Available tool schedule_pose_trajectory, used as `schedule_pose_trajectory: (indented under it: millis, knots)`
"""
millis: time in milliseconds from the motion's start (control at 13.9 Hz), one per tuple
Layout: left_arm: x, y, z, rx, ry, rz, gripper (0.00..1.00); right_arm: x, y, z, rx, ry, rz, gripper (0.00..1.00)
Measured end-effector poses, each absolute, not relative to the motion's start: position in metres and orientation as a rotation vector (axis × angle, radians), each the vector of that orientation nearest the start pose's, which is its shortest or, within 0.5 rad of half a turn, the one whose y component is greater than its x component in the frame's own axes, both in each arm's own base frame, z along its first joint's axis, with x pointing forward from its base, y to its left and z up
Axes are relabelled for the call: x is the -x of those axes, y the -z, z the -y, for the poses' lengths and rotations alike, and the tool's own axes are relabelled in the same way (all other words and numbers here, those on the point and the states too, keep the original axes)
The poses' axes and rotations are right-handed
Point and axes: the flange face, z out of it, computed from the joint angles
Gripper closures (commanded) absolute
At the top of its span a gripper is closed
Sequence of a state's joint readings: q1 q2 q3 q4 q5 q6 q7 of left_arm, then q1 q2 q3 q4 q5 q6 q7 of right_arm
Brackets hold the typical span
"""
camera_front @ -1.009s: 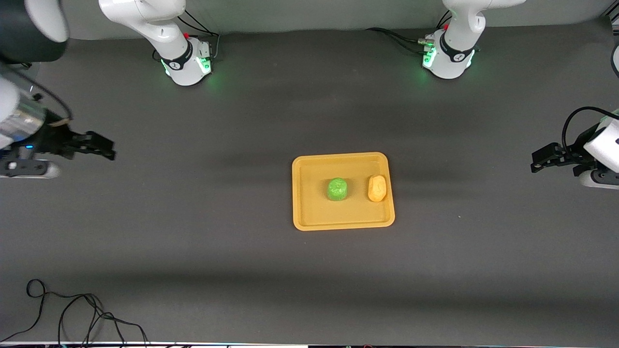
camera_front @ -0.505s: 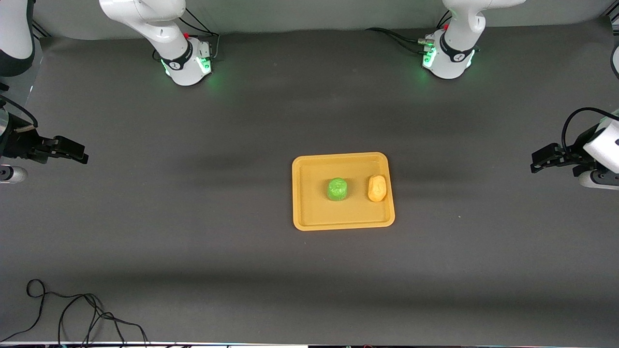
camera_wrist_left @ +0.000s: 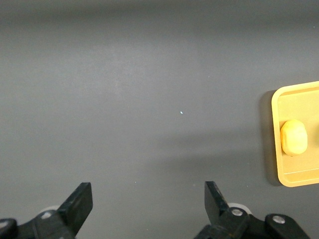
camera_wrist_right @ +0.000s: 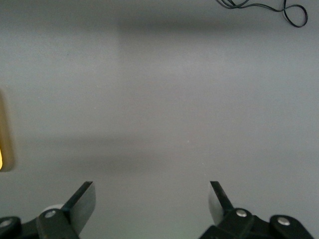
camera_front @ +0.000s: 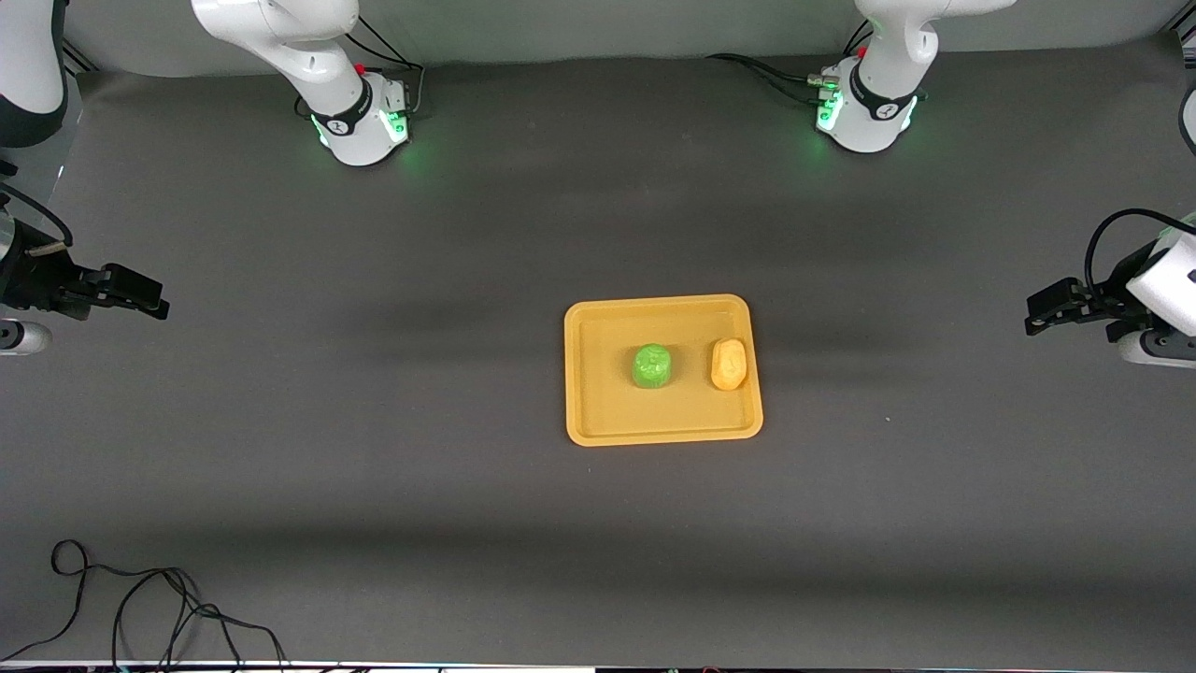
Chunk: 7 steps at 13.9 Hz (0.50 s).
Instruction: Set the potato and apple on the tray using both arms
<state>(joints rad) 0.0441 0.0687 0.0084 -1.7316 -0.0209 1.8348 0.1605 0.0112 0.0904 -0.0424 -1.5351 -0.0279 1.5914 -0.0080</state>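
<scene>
Dark table (camera_front: 374, 449): tray (camera_front: 598, 425) carries apple (camera_front: 651, 365) beside potato (camera_front: 728, 364); I judge placement complete. Left gripper (camera_front: 1033, 316) and right gripper (camera_front: 154, 301) spread, empty, parked at table ends, clearing the load.

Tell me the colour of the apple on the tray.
Bright green; the apple shows best in the front view, beside the potato on the tray.

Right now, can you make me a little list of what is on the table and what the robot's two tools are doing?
tray: yellow-orange, flat on the dark table
apple: green, on the tray, mid-tray
potato: on the tray, beside the apple, toward the left arm's end
left tool: open, empty, over bare table at its own end
right tool: open, empty, over bare table at its own end
cable: loose, at the table edge nearest the camera
</scene>
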Motion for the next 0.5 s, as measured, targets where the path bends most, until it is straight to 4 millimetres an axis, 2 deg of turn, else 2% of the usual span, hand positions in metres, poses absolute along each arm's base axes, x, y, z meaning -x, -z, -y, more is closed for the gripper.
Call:
schedule_pose_trajectory:
  millis: [505]
  knots:
    - [-0.5894,-0.5270,-0.0275,3.154,0.047,-0.167,0.00,-0.5825,-0.5921,0.0176,3.131,-0.053,-0.042,0.00]
